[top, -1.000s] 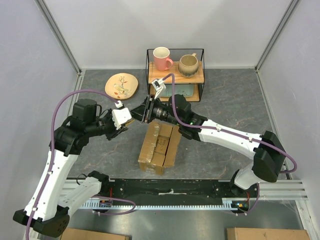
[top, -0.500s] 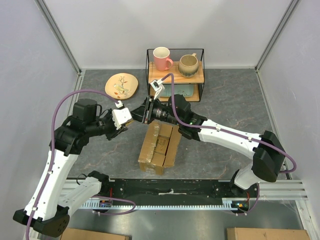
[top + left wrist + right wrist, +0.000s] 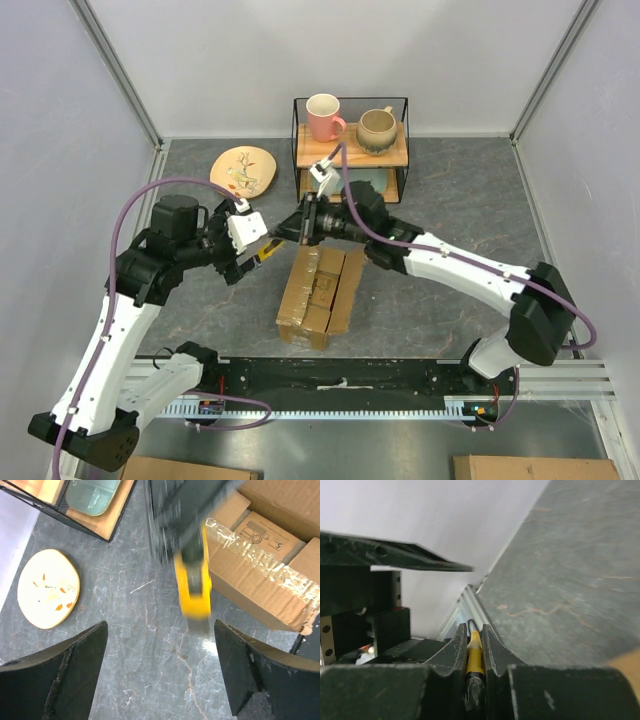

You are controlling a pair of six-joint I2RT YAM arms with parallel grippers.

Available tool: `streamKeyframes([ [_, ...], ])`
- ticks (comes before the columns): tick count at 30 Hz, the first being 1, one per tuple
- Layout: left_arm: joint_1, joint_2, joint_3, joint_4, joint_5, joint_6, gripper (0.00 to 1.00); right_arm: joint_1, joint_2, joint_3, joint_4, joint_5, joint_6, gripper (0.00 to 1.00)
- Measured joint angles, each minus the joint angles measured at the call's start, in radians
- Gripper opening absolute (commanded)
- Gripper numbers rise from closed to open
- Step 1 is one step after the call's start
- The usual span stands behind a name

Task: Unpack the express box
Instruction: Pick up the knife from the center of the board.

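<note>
The express box [image 3: 320,290], a brown carton with torn clear tape, lies mid-table with its top flaps apart. Its taped edge [image 3: 260,575] and a smaller carton inside [image 3: 262,529] show in the left wrist view. A yellow utility knife [image 3: 271,244] hangs in the air left of the box's far end. My right gripper [image 3: 300,222] is shut on the knife [image 3: 475,655], its fingers [image 3: 454,647] pressed to both sides. My left gripper [image 3: 252,252] stands open just below the knife [image 3: 194,587], its wide-apart fingers [image 3: 55,675] touching nothing.
A cream plate [image 3: 243,170] lies at the far left. A black wire rack [image 3: 350,150] at the back holds a pink mug [image 3: 323,117], a beige mug [image 3: 377,129] and a green dish [image 3: 92,495] on its lower shelf.
My left gripper has opened and let go of the yellow knife, pulling back slightly. My right gripper has closed tighter on the knife and now holds it alone.
</note>
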Motion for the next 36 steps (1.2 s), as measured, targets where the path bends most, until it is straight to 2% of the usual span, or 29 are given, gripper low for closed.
streamKeyframes([
  [6,0.000,-0.034,-0.059,0.029,-0.024,0.048,0.97,-0.190,-0.190,-0.034,-0.235,0.013,-0.068,0.00],
  [9,0.000,-0.061,-0.137,0.038,-0.020,0.146,0.97,-0.257,-0.326,-0.057,-0.331,0.049,-0.088,0.00],
  [15,0.000,-0.119,-0.399,0.050,-0.047,0.368,0.96,-0.247,-0.569,-0.095,-0.589,0.193,-0.130,0.00],
  [21,0.000,-0.116,-0.467,0.090,-0.023,0.422,0.89,-0.248,-0.709,-0.116,-0.831,0.411,-0.165,0.00],
  [24,0.000,-0.108,-0.467,0.106,0.035,0.416,0.88,-0.248,-0.727,-0.222,-0.828,0.435,-0.161,0.00],
  [28,0.000,-0.107,-0.475,0.101,0.121,0.411,0.87,-0.248,-0.629,-0.394,-0.802,0.426,-0.152,0.00],
  [31,0.000,-0.109,-0.501,0.087,0.159,0.421,0.87,-0.247,-0.517,-0.433,-0.782,0.398,-0.152,0.00],
  [36,-0.010,-0.106,-0.531,0.038,0.198,0.470,0.86,-0.223,-0.368,-0.420,-0.649,0.339,-0.153,0.00],
])
